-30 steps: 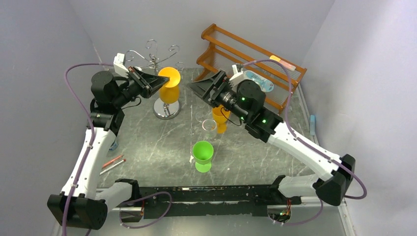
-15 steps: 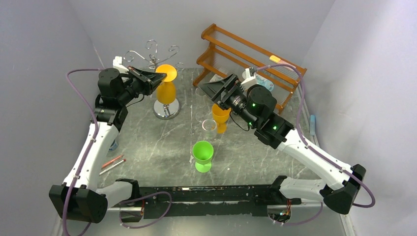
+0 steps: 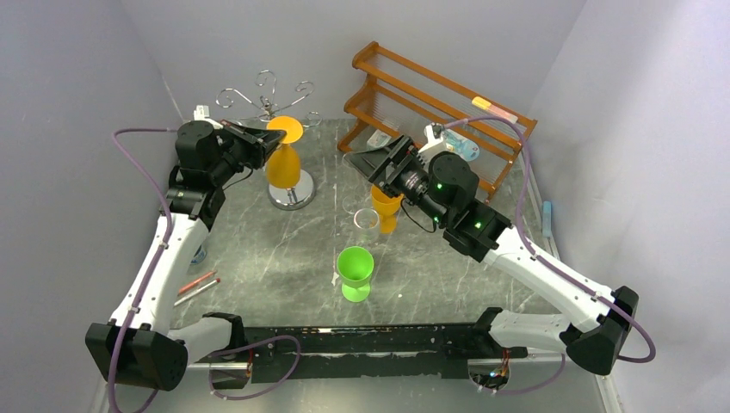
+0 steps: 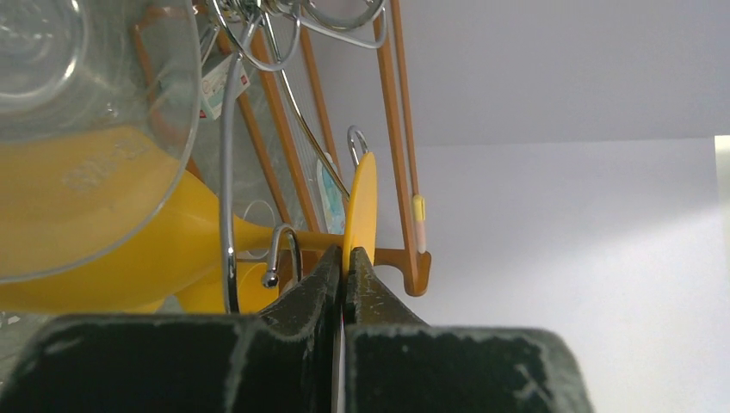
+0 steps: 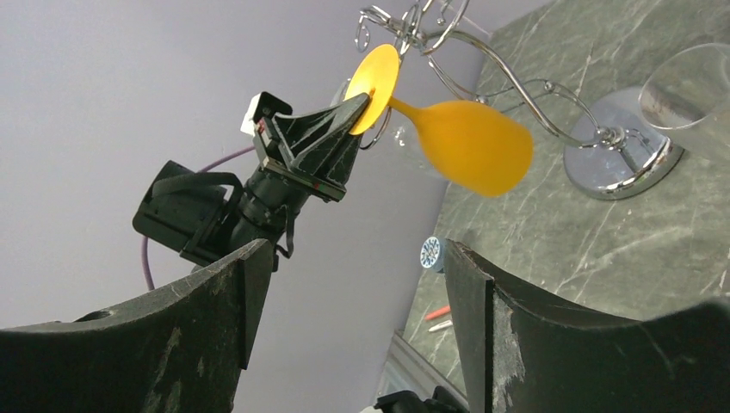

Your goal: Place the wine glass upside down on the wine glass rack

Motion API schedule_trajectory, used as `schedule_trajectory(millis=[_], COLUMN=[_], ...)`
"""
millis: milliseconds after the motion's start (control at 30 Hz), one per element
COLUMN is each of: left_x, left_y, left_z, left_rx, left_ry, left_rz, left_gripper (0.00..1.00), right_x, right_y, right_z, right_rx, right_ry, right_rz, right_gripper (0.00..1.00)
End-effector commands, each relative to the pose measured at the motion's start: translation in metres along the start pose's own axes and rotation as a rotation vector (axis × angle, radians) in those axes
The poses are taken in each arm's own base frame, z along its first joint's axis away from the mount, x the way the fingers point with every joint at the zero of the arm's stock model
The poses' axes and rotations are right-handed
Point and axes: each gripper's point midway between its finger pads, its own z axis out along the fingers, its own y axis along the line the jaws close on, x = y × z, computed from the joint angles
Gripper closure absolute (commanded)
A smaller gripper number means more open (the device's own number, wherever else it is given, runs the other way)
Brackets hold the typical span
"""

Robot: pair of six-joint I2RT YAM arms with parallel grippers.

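Left hand [image 3: 277,138] pinches the foot of the orange plastic wine glass [image 3: 282,165], held tilted, bowl down, at the scroll arms of the shiny silver wire rack [image 3: 291,196]. Right hand [image 3: 368,160] open, empty. Inversion done; seating on an arm and release judged outstanding.

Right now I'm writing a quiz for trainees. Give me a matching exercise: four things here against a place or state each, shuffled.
1. raised orange wine glass
2. green glass
3. right tool
4. wooden shelf

A. open, holding nothing
B. far right corner of the table
C. foot pinched in the left tool
D. upright, nearest the arm bases

Pairs: 1-C, 2-D, 3-A, 4-B
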Motion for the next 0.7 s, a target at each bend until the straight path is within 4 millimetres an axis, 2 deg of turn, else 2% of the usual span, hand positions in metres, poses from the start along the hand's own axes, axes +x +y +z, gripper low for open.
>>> schedule_trajectory(millis=[0,233,667], left_x=[-0.020,-0.019,-0.023], left_y=[-0.021,-0.018,-0.015], left_z=[-0.005,0.005,0.013], left_rx=[0.029,0.023,0.017], left_ry=[-0.098,-0.085,-0.100], left_rz=[0.022,0.003,-0.014], left_gripper=[0.95,0.95,0.95], right_x=[-0.002,0.002,-0.001], right_y=[-0.005,-0.014,-0.015], right_z=[-0.004,-0.007,-0.013], right_rx=[0.011,0.037,0.041], right_ry=[-0.009,0.004,-0.010], right_rz=[-0.006,-0.010,-0.014], right_gripper=[0.24,0.24,0.24])
